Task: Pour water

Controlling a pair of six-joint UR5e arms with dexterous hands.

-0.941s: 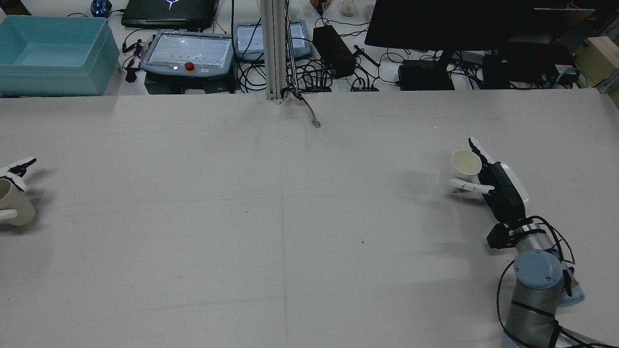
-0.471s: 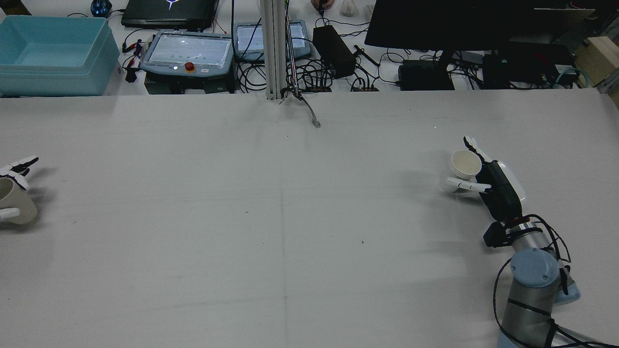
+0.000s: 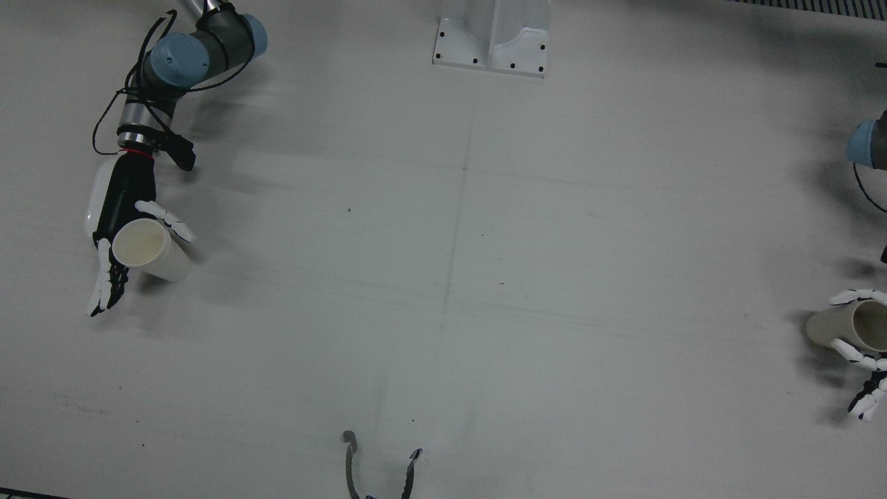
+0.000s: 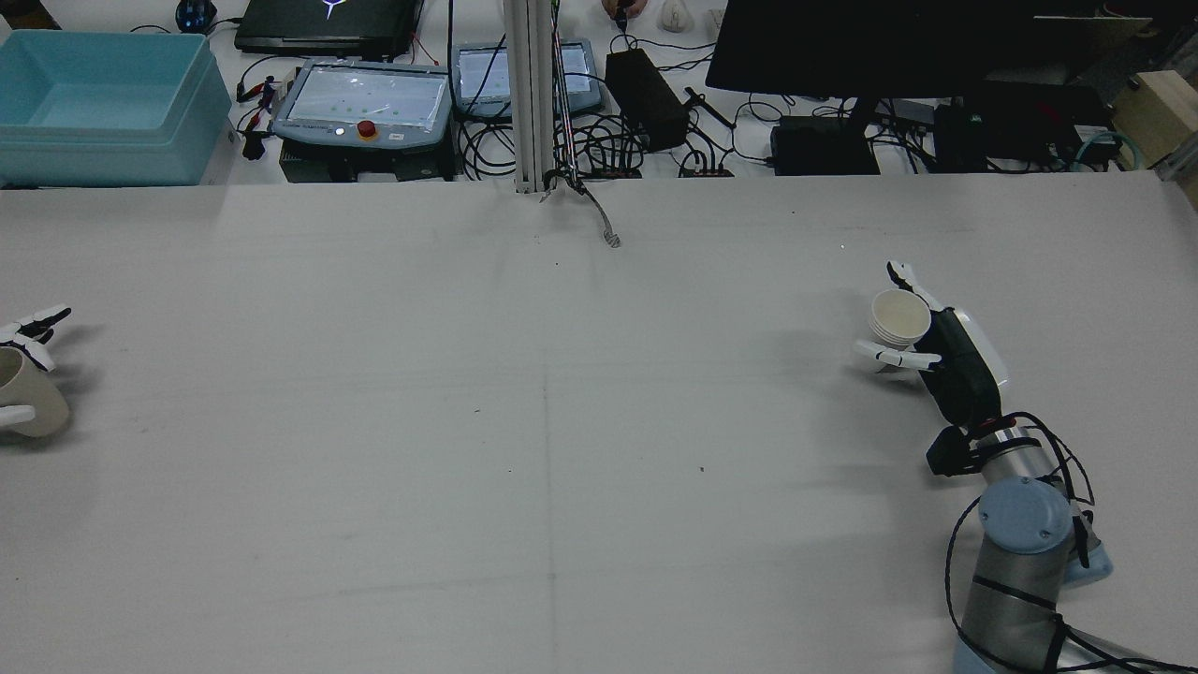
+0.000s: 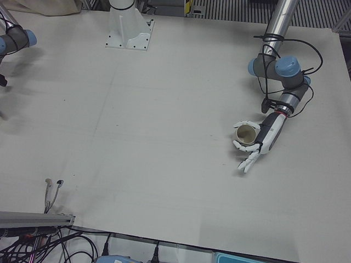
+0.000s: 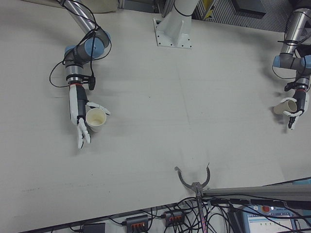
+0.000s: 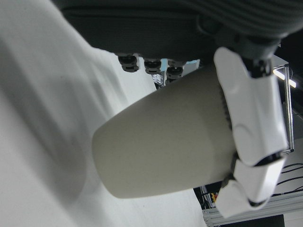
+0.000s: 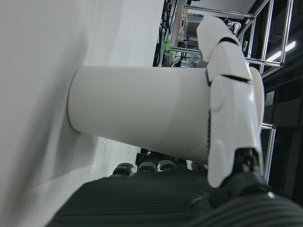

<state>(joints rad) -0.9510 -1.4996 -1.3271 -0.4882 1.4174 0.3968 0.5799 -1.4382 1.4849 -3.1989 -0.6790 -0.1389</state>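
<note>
Two paper cups stand far apart on the white table (image 4: pixel 562 421). My right hand (image 4: pixel 955 360) is at the table's right side in the rear view. A white cup (image 4: pixel 900 316) stands upright between its thumb and its straight fingers. The thumb lies along the cup's side in the right hand view (image 8: pixel 142 113), and the cup's base rests on the table. My left hand (image 5: pixel 269 134) is at the opposite edge. Its digits are curled around a beige cup (image 5: pixel 245 133), which fills the left hand view (image 7: pixel 165 142) and looks tilted there.
A metal clamp (image 3: pixel 378 471) lies at the table's operator-side edge. The white mount (image 3: pixel 492 34) stands between the arms. A blue bin (image 4: pixel 94 103), teach pendants and cables sit beyond the table.
My right arm has shifted a little toward the table's middle, and its fingers have moved slightly further along the cup. My left hand and its cup have barely moved.
</note>
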